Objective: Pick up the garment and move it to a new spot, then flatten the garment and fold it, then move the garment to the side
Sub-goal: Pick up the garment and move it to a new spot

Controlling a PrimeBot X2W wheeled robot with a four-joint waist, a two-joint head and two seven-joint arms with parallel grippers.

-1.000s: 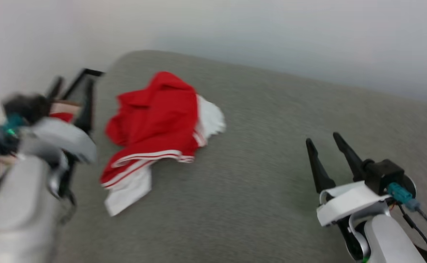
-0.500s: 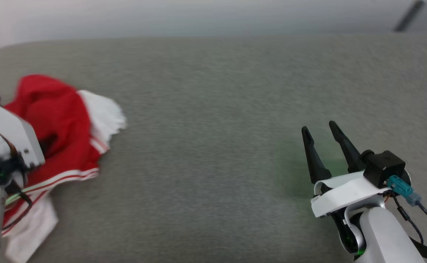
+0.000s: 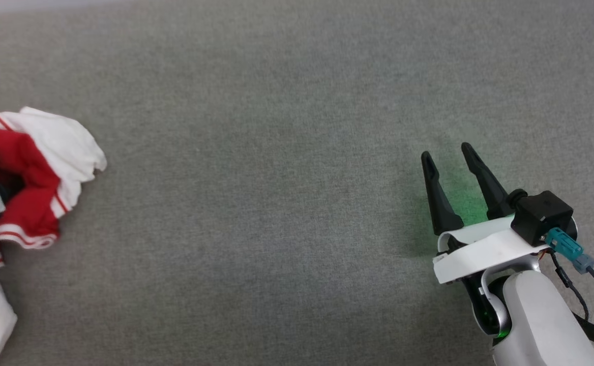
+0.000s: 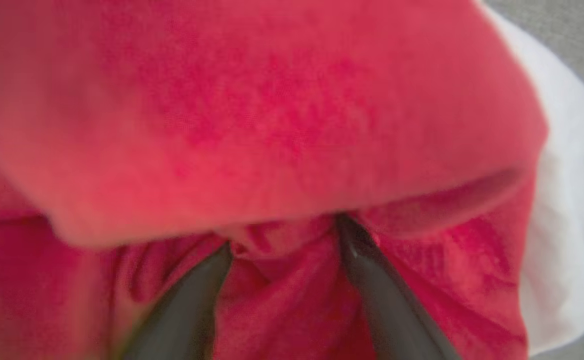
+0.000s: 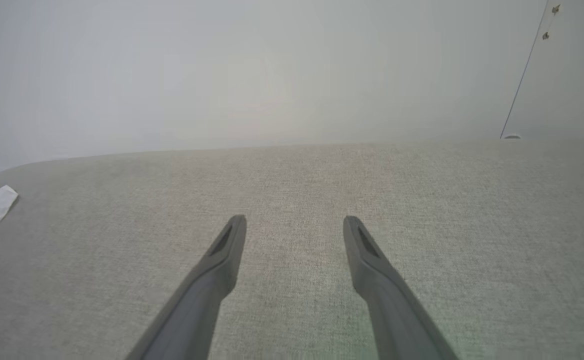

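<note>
While one garment (image 3: pixel 32 168) lies crumpled, two tools gape: left tool (image 4: pixel 286 235) inside, right tool (image 3: pixel 446 150) away.

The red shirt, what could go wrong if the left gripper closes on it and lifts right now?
1. The left gripper stands open with its fingers pushed into bunched folds of the shirt. Closing here may pinch several layers, so the shirt would likely come up as a lump.
2. The right gripper is open over the bare grey surface, far from the shirt. A one-armed lift may leave it dangling and twisted.
</note>
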